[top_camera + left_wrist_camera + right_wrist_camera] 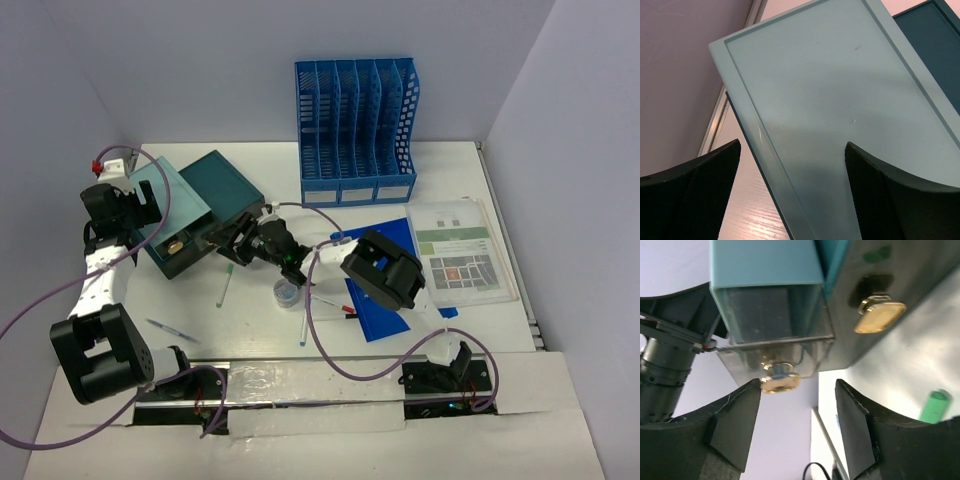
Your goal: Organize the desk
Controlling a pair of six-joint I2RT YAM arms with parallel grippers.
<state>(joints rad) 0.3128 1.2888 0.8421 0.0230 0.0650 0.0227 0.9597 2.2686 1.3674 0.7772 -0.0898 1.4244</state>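
Though the rack (pixel 355 110) on the desk (pixel 250 325) bears labels (pixel 358 192), none is legible.

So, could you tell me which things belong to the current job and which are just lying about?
In hand: light-teal plastic drawer box; its clear drawer's brass knob; right gripper.
Lying about on the white desk: blue slotted plastic file rack; flat blue folder; printed paper sheet; thin loose pen.

1. The left arm (pixel 100 270) rises from its base and reaches forward; the left pincer (pixel 792 150) is spread wide.
2. The right arm (pixel 385 272) bends leftward; the right pincer (pixel 797 385) has its jaws parted.
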